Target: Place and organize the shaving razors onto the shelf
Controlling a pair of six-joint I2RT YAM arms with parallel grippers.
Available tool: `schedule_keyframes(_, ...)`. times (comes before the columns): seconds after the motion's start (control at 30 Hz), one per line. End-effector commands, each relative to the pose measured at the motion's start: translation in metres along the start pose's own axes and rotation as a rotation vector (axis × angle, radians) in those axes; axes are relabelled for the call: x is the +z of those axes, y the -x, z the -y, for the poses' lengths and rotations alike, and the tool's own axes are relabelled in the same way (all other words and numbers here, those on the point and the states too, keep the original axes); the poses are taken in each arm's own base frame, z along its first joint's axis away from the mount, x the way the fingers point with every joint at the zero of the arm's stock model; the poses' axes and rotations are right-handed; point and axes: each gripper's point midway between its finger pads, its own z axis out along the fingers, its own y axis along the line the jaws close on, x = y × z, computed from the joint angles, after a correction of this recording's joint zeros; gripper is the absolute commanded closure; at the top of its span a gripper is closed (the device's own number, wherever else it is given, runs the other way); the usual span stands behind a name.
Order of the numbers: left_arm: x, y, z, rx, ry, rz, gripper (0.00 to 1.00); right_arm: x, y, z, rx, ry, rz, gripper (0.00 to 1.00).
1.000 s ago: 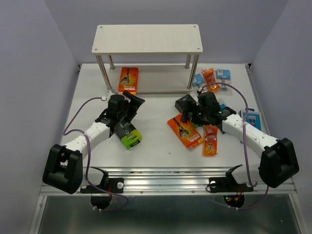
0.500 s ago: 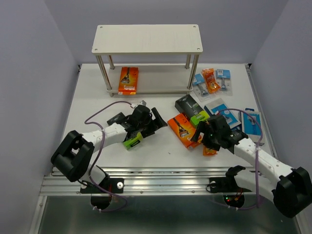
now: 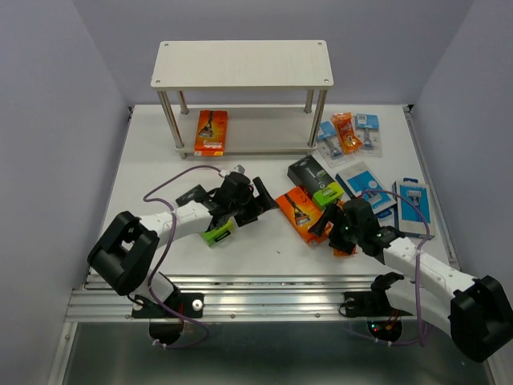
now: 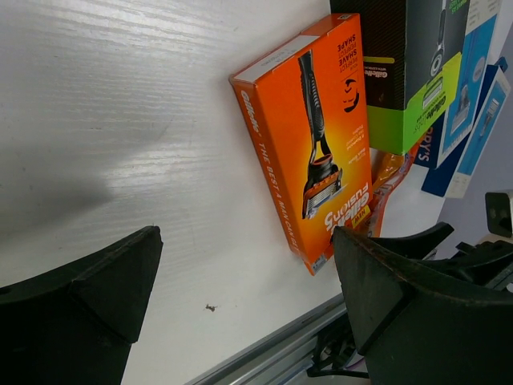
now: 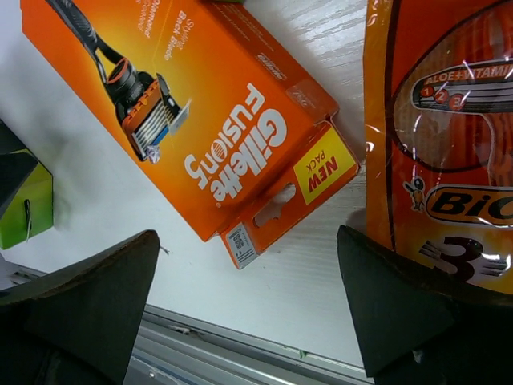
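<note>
Since a second ago, the left gripper (image 3: 261, 199) has been swung off the black-and-green box (image 3: 215, 231), jaws spread and empty. The orange razor box (image 3: 302, 214) is left on the table (image 3: 152, 160) between the grippers. The right gripper (image 3: 325, 225), drawn back beside it, is likewise spread and empty. One orange pack (image 3: 212, 131) is seen on the shelf (image 3: 240, 64); this box is probably to be lifted next.

Bright, even light is cast from overhead. Soft grey shadows are thrown on the white worktop (image 3: 264, 241) beneath the arms. Streaks of glare are seen on the orange BIC razor pack (image 5: 449, 120). Printed lettering is rendered sharply.
</note>
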Motion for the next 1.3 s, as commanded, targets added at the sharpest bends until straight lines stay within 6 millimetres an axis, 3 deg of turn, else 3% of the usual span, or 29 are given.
schedule_keyframes(0.0,-0.004,0.007,0.020,0.032,-0.053,0.017,0.01,0.009,0.010,-0.007,0.059,0.052,0.061,0.04)
schedule_keyframes(0.53,-0.008,0.005,0.015,0.005,-0.039,0.024,0.01,0.011,0.013,0.041,0.259,-0.031,0.210,0.29)
schedule_keyframes(0.7,-0.009,0.005,0.015,0.000,-0.031,0.029,0.01,0.012,0.015,0.051,0.300,-0.046,0.237,0.53)
schedule_keyframes(0.77,-0.009,0.004,0.014,0.000,-0.028,0.028,0.01,0.013,0.015,0.053,0.312,-0.055,0.237,0.56)
schedule_keyframes(1.27,-0.008,0.003,0.013,-0.008,-0.013,0.027,0.01,0.010,0.029,0.049,0.288,-0.043,0.294,0.66)
